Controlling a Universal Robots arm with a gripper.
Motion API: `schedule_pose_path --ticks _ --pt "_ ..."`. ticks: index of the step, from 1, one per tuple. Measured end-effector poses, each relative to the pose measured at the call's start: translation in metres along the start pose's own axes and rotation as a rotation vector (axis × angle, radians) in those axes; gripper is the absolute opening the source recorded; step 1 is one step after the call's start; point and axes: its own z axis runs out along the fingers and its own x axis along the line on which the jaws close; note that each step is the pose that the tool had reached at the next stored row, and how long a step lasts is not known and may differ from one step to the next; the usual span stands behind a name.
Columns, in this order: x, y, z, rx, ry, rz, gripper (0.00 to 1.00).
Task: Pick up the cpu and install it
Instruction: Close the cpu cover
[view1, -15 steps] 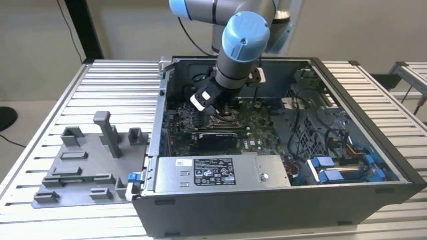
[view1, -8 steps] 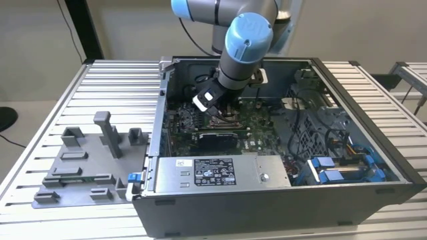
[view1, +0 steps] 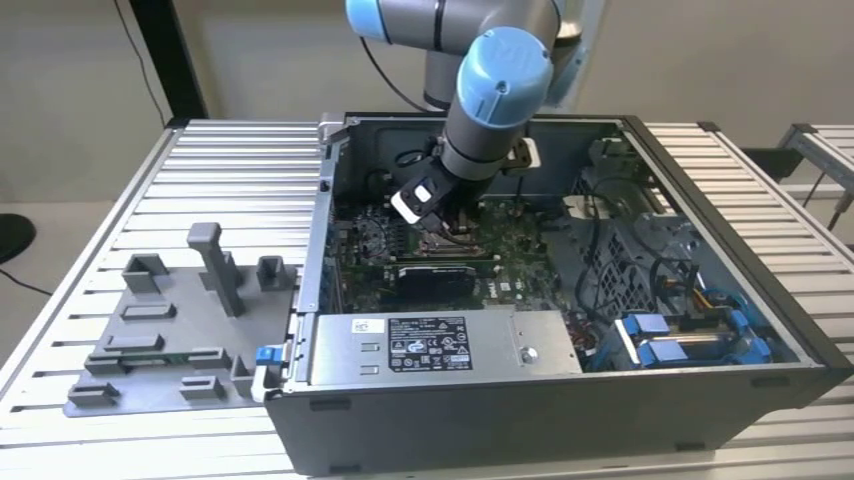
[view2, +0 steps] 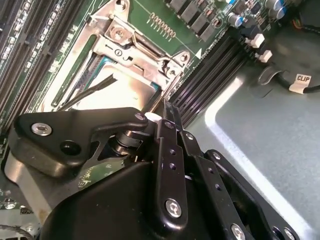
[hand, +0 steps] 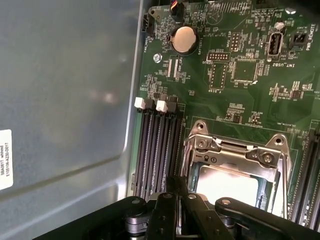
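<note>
While the gripper (hand: 177, 181) hangs by the socket (hand: 235, 150), fingers (hand: 175, 191) pinched narrow, the cpu (hand: 227, 186) lies within its frame.

On the bench (view1: 240, 170), a tray (view1: 174, 330) lies at the exterior view's left of the open case (view1: 534, 425). Inside it, the cpu (hand: 227, 186) lies within the socket (hand: 235, 152), with memory slots (hand: 157, 150) just beside.
</note>
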Motion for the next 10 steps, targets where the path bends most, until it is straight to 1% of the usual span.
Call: schedule_pose_path --ticks 10 --pt "-0.0014 0.0095 0.0002 -0.0004 0.0018 0.000 0.00"
